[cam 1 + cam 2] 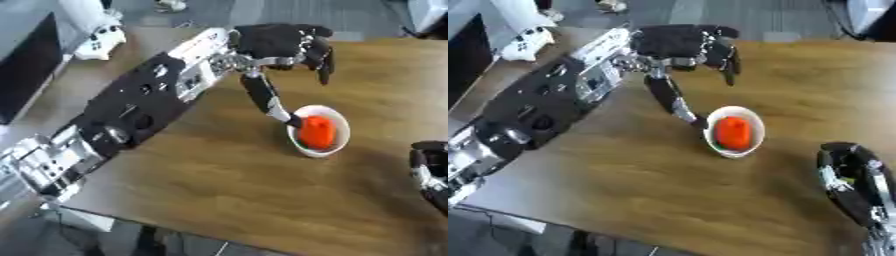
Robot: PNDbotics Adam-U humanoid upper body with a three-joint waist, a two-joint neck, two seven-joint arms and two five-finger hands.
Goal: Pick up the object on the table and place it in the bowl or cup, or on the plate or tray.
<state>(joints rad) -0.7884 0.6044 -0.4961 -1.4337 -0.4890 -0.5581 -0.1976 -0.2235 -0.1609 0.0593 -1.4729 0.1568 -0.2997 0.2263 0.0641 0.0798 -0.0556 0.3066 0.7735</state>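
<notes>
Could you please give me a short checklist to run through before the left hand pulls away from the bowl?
1. Orange object lies inside the white bowl: ok.
2. Bowl upright on the wooden table: ok.
3. Left hand open, fingers above the table behind the bowl: ok.
4. Left thumb tip at the bowl's rim, clear of the orange object: cannot tell.
5. Right hand idle at the lower right, apart from the bowl: ok.

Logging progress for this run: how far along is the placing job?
Done: the orange object lies inside the white bowl. In hand: nothing; the left hand hangs open above the bowl, thumb by its rim. Left: withdrawing. The right hand idles at the lower right.
</notes>
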